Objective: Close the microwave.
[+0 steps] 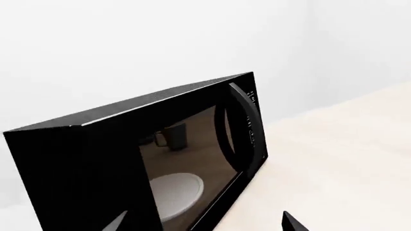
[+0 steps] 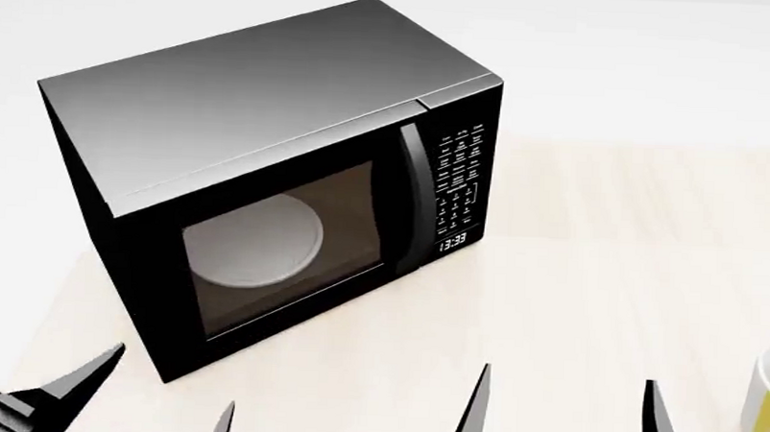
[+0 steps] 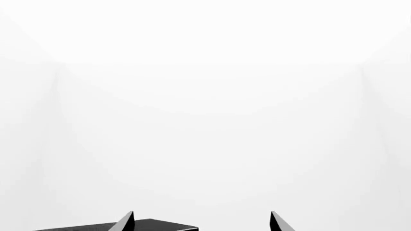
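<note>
The glossy black microwave [image 2: 274,106] stands on the pale table, turned a little to the right. Its glass door [image 2: 281,246] looks flush with the front, the curved handle [image 2: 412,198] beside the keypad [image 2: 461,180]. A white plate [image 2: 253,240] shows through the window. My left gripper [image 2: 161,393] is open in front of the door's lower left corner, not touching it. My right gripper [image 2: 565,410] is open over bare table, right of the microwave. In the left wrist view the microwave [image 1: 77,159] fills the space ahead of the open left gripper [image 1: 204,222]. The right gripper [image 3: 202,220] faces the white wall.
A yellow and white mug [image 2: 769,412] stands at the right edge of the table [image 2: 614,262]. A mug shape [image 1: 172,137] shows in the door glass. A black slab [image 3: 96,226] sits low in the right wrist view. White walls lie behind.
</note>
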You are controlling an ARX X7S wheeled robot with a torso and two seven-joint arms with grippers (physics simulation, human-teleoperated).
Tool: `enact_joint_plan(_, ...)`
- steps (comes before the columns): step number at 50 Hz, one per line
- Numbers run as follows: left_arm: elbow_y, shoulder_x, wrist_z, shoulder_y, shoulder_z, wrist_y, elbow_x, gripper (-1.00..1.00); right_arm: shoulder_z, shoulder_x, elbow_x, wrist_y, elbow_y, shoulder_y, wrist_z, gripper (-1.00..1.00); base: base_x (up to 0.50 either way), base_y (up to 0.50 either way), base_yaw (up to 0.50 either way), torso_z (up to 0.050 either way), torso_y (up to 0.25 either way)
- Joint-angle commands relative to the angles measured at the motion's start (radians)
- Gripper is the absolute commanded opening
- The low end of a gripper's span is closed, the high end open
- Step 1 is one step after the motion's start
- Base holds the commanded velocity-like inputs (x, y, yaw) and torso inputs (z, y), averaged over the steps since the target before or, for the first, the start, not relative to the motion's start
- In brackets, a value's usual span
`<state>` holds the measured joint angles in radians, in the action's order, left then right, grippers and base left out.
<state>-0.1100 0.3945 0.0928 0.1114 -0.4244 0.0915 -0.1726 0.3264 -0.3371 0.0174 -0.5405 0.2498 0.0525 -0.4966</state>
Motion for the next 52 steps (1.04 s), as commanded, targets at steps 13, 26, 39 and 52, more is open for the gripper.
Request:
enact_joint_plan(13,-0.171,0.171,0.130,-0.330,0.277,0.134,-0.056,1.00,-0.042,0.004,0.010,0.046,-0.016,-0.007,-0.021,1.00,0.00,0.00,0.00,0.000,0.000)
enact_joint_plan(26,-0.498,0.186,0.438,-0.292,0.600,-0.021,-0.080,1.00,-0.356,-0.060,0.063,0.261,0.208,-0.120,-0.198,1.00,0.00,0.00,0.00,0.000,0.000)
enact_joint_plan(39,-0.729,0.190,0.556,-0.293,0.680,-0.116,0.083,1.00,-0.484,-0.126,0.020,0.322,0.408,-0.147,-0.234,1.00,0.00,0.00,0.00,0.000,0.000)
enact_joint_plan(52,-0.739,0.172,0.581,-0.282,0.683,-0.132,0.095,1.00,-0.470,-0.123,0.023,0.325,0.415,-0.156,-0.233,1.00,0.00,0.00,0.00,0.000,0.000)
